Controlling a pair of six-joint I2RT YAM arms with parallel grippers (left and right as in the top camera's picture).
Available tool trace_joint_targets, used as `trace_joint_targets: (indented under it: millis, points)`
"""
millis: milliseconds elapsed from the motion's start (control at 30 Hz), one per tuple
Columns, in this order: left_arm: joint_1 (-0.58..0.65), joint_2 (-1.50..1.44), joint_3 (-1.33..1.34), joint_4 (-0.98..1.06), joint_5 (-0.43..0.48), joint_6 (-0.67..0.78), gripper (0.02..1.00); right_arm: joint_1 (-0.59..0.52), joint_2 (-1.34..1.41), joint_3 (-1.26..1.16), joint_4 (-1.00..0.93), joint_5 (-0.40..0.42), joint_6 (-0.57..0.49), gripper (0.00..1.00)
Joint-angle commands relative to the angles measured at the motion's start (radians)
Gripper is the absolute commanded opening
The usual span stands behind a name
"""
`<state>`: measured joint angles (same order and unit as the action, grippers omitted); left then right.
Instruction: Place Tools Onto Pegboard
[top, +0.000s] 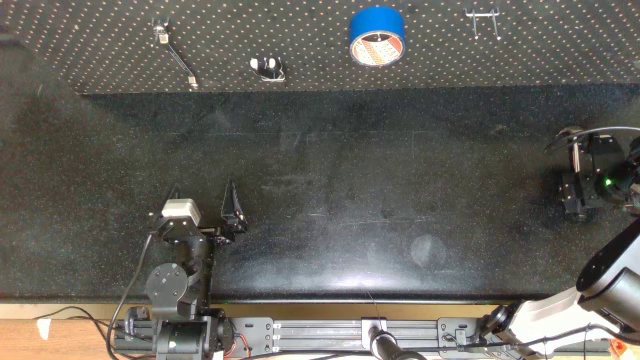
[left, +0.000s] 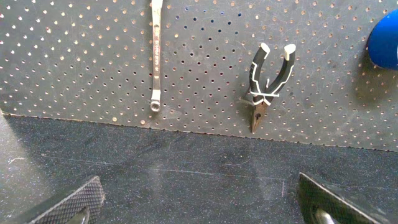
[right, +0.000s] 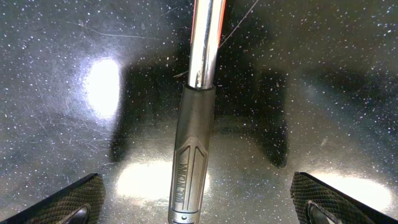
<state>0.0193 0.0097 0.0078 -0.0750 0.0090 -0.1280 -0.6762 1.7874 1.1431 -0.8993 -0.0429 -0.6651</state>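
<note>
We list, largest first:
- Desk (top: 350, 180): black, speckled.
- Pegboard (top: 100, 50): along the desk's far edge.
- Right gripper (right: 199, 200): at the desk's right end, its fingers spread wide.
- Left gripper (left: 202, 202): near the desk's front left, facing the pegboard, its fingers also spread wide and holding nothing.
- Blue tape roll (top: 377, 37): on the pegboard.
- Grey-handled tool (right: 189, 168): bright metal shaft. It lies on the desk midway between the right fingers and touches neither.
- Wrench (left: 155, 56): hanging on the pegboard.
- Pliers (left: 268, 81): hanging nose-down to the right of the wrench.
- Double hook (top: 483, 20): bare.
</note>
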Motion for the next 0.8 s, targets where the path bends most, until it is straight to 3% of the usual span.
trace_joint_targets:
  millis: [33, 800]
  points:
    - [0.004, -0.006, -0.002, -0.007, 0.011, -0.005, 0.998, 0.003, 0.026, -0.007, 0.001, 0.009, -0.021, 0.976]
    - [0.004, -0.006, -0.002, -0.007, 0.011, -0.005, 0.996, 0.025, 0.063, -0.007, 0.026, 0.058, -0.051, 0.976]
